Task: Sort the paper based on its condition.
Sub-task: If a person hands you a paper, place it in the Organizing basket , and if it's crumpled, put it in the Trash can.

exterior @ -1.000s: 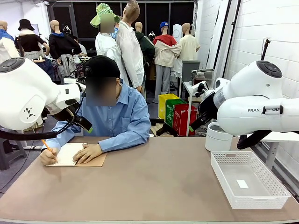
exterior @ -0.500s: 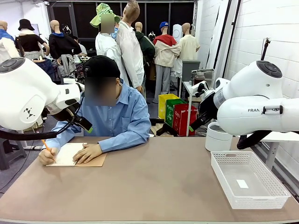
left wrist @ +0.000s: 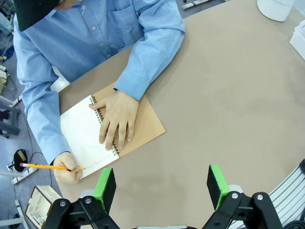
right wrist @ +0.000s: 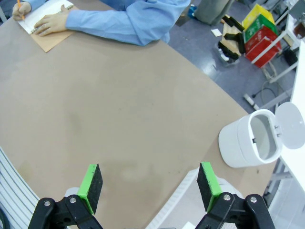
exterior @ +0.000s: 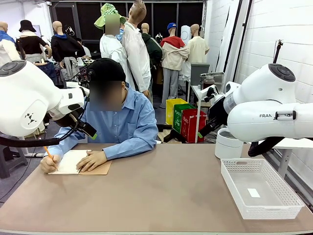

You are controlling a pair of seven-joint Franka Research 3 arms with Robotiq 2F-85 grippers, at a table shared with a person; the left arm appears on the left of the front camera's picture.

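Left wrist view looks down on the notebook [left wrist: 145, 131], open at the person's edge of the desk [left wrist: 228, 95]. The paper [left wrist: 78, 138] is its top page, bound in the spiral, so nothing can be sorted yet. One hand [left wrist: 116, 117] lies flat across the notebook to steady it while the other [left wrist: 66, 172] writes with a pencil [left wrist: 47, 167]. Left pincer [left wrist: 161, 183] hangs spread near the notebook, probably waiting. Right pincer [right wrist: 149, 183], also spread, is well apart from it.
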